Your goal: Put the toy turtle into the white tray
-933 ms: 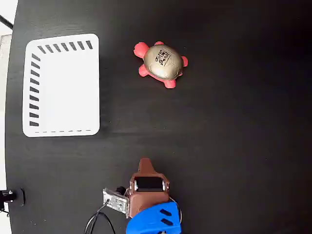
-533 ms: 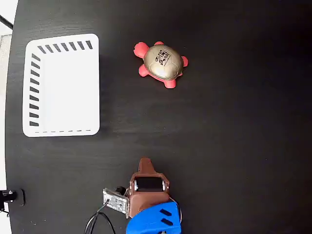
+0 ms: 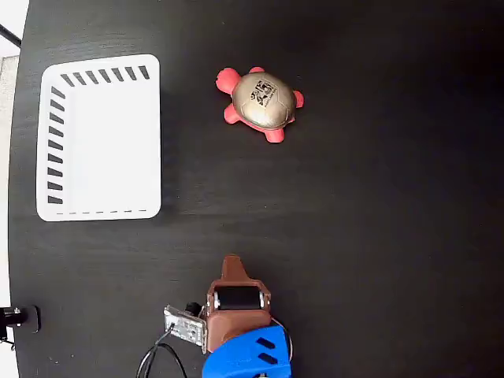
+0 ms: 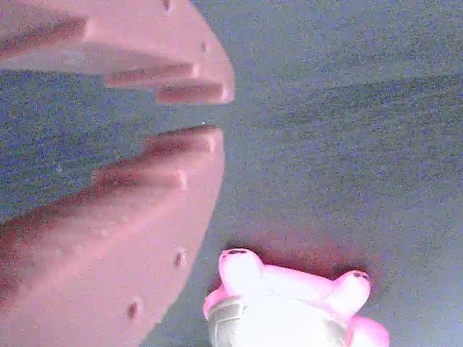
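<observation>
The toy turtle (image 3: pixel 264 102) lies on the black table at the upper middle of the fixed view, gold shell up, red head towards the left. The white tray (image 3: pixel 102 142) sits at the upper left, with nothing in it. My gripper (image 3: pixel 232 262) is at the bottom middle, well below the turtle and to the right of the tray. In the wrist view the gripper (image 4: pixel 217 114) has only a thin slit between its brown fingers, with nothing held. The turtle (image 4: pixel 289 311) shows pink at the bottom edge there.
The table's left edge (image 3: pixel 14 197) runs just left of the tray. A small black clamp (image 3: pixel 16 317) sits at the lower left. A circuit board with cables (image 3: pixel 183 325) hangs beside the arm's blue body (image 3: pixel 248 354).
The arm has shifted very slightly to the left. The turtle and the tray have not moved.
</observation>
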Robot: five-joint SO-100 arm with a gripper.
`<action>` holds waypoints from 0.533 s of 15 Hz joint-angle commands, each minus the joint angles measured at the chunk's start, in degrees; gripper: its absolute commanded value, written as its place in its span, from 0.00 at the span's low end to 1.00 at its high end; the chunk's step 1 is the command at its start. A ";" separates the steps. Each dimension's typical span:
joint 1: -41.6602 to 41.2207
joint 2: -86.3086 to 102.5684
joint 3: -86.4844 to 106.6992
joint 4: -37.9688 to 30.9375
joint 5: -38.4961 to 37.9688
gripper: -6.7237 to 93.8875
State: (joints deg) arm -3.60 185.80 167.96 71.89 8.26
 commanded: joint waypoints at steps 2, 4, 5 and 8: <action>-0.70 0.44 -0.44 0.26 0.53 0.07; -1.14 0.44 -0.44 0.26 -0.09 0.07; -1.49 0.44 -0.44 0.26 -0.09 0.07; -5.19 -8.00 -2.37 -3.60 -0.35 0.07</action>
State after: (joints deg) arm -6.77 183.43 167.96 70.49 6.59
